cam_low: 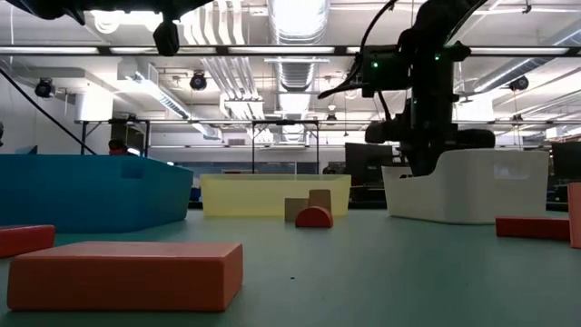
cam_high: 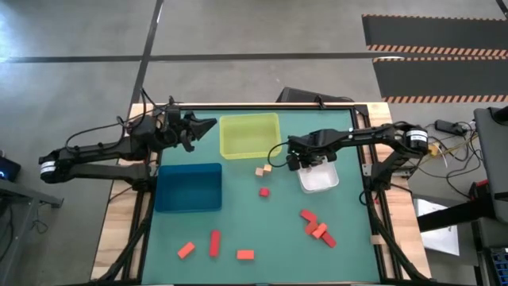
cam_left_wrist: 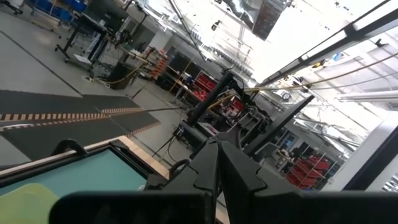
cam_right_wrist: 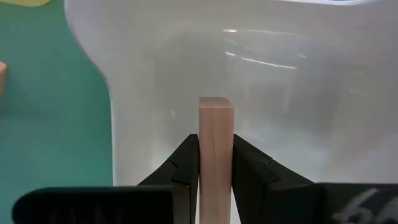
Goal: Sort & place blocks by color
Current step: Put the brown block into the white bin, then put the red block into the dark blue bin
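My right gripper (cam_high: 305,161) hangs over the white tray (cam_high: 321,181), shut on a pale tan block (cam_right_wrist: 216,115). In the low view it (cam_low: 423,150) dips behind the white tray's wall (cam_low: 472,186). My left gripper (cam_high: 203,125) waits shut, raised near the table's far left beside the yellow-green tray (cam_high: 250,135); its wrist view shows the shut fingers (cam_left_wrist: 217,152) pointing into the room. Two tan blocks (cam_high: 263,169) and a red one (cam_high: 264,191) rest on the green mat mid-table. Red and orange blocks (cam_high: 317,228) lie near the right front, others (cam_high: 214,244) at the left front. My right gripper pinches the tan block between its two fingers (cam_right_wrist: 185,163), one on each of two opposite long side faces (cam_right_wrist: 216,155). The fingers point across the block's length. Its free end (cam_right_wrist: 216,102) sticks out beside the fingertips. It is lifted clear above the white tray's floor.
The blue tray (cam_high: 188,188) sits at the left, in front of the yellow-green tray. An orange bar (cam_low: 127,272) lies close to the low camera, and a red half-round block (cam_low: 314,218) sits before the tan ones. Open mat lies between the trays and the near blocks.
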Robot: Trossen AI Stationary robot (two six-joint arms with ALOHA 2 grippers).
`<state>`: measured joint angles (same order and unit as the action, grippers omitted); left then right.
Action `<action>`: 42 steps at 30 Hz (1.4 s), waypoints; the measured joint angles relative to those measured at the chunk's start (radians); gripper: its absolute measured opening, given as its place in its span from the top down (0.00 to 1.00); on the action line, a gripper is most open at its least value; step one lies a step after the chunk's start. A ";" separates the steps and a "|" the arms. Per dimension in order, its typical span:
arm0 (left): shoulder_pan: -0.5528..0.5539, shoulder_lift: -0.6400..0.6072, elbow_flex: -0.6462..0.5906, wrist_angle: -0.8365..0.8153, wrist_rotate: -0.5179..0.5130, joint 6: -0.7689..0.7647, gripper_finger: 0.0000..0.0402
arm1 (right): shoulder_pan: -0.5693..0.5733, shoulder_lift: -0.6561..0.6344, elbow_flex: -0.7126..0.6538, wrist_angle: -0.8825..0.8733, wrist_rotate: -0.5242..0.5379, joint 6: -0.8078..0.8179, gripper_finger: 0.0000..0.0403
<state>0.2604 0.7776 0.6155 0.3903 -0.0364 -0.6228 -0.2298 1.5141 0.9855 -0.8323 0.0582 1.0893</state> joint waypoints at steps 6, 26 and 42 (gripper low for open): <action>0.000 -0.001 0.000 -0.002 0.000 0.000 1.00 | 0.000 0.012 0.000 0.005 0.002 0.016 0.83; -0.014 0.006 0.000 -0.007 0.005 -0.080 1.00 | 0.000 -0.086 0.085 -0.082 -0.033 -0.060 0.66; -0.016 0.041 0.050 -0.014 0.007 -0.237 1.00 | 0.000 -0.259 0.182 -0.003 0.003 -0.338 0.74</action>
<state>0.2441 0.8188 0.6656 0.3762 -0.0296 -0.8600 -0.2296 1.2547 1.1670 -0.8355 0.0613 0.7513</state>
